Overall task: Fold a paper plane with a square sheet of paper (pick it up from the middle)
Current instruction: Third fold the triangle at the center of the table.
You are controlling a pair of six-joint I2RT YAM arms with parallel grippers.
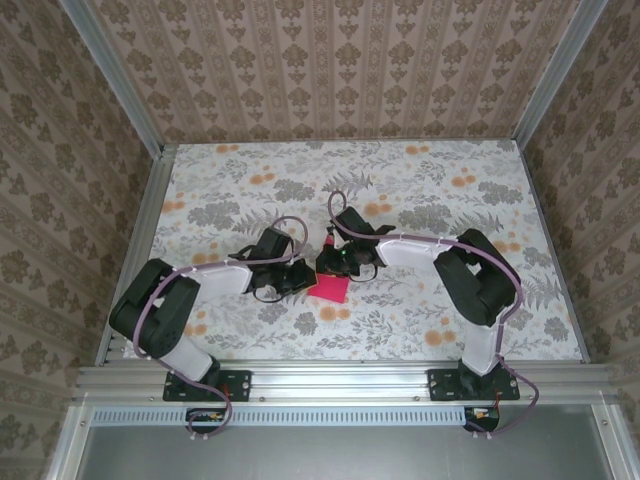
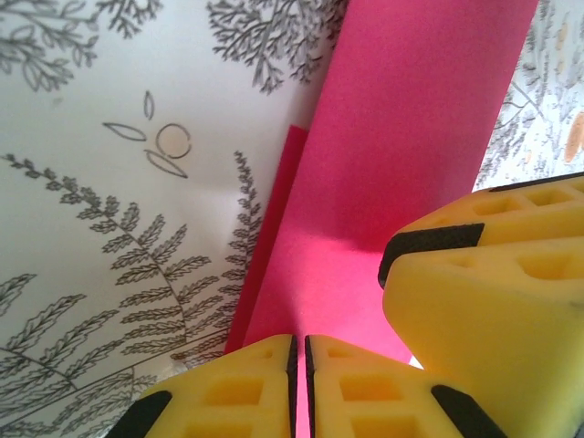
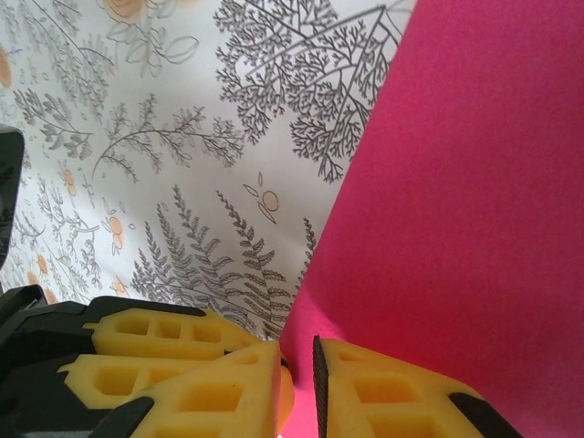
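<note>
Magenta-pink square sheet of paper (image 1: 330,288), one edge doubled, between part-open fingers of left claw (image 2: 299,358), right claw (image 3: 297,363).

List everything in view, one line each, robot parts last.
paper sheet: one, magenta-pink, table centre, between the two grippers
tablecloth: one, white with grey ferns and orange flowers, covering the table
walls: three, brown patterned wallpaper, left, back and right of the table
frame rail: one, silver metal, near edge, carrying both arm bases
left arm: one, black and white, reaching in from near left
right arm: one, black and white, reaching in from near right
left gripper: one, yellow fingers, slightly open at the paper sheet
right gripper: one, yellow fingers, partly open at the paper sheet
</note>
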